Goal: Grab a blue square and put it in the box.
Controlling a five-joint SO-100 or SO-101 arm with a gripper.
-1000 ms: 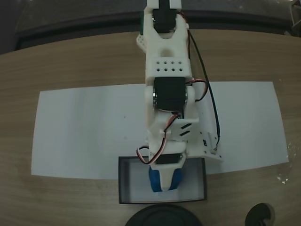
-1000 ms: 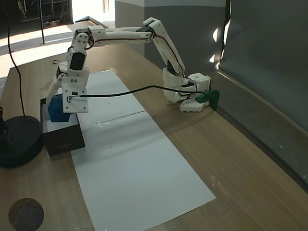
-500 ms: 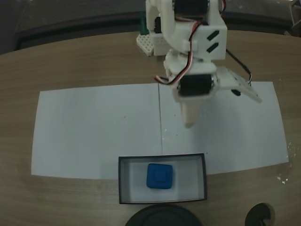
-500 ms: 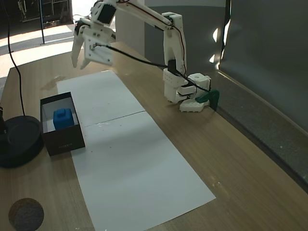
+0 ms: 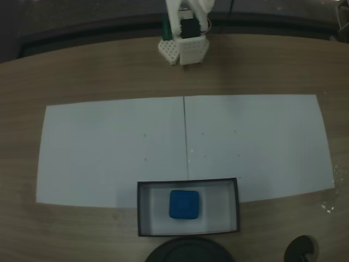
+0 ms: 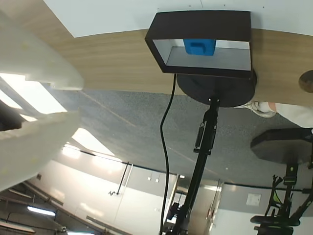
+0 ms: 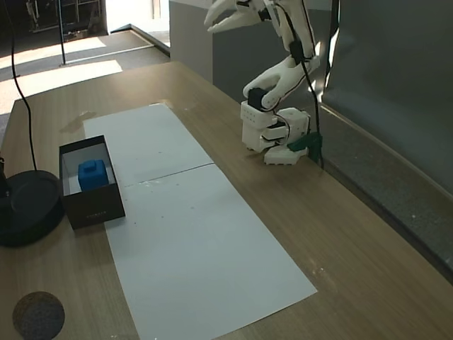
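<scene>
The blue square (image 5: 184,204) lies flat inside the box (image 5: 188,181), a shallow black-walled tray with a white floor near the table's front edge in a fixed view. In another fixed view the blue square (image 7: 93,173) sits in the box (image 7: 95,205) at the left. The wrist view, turned upside down, has the box (image 6: 200,19) with the blue square (image 6: 199,46) far off at the top. My gripper (image 7: 211,23) is raised high above the arm's base (image 7: 272,134), far from the box, nearly closed and holding nothing. Its white fingers (image 6: 34,58) enter the wrist view from the left.
A large white paper sheet (image 5: 109,147) covers the middle of the wooden table. A black round stand base (image 7: 25,205) sits right beside the box, with a cable rising from it. A small dark disc (image 7: 35,315) lies near the table corner.
The gripper let go of the blue square in the box, then the arm lifted and folded back to its base. The square stays in the box.
</scene>
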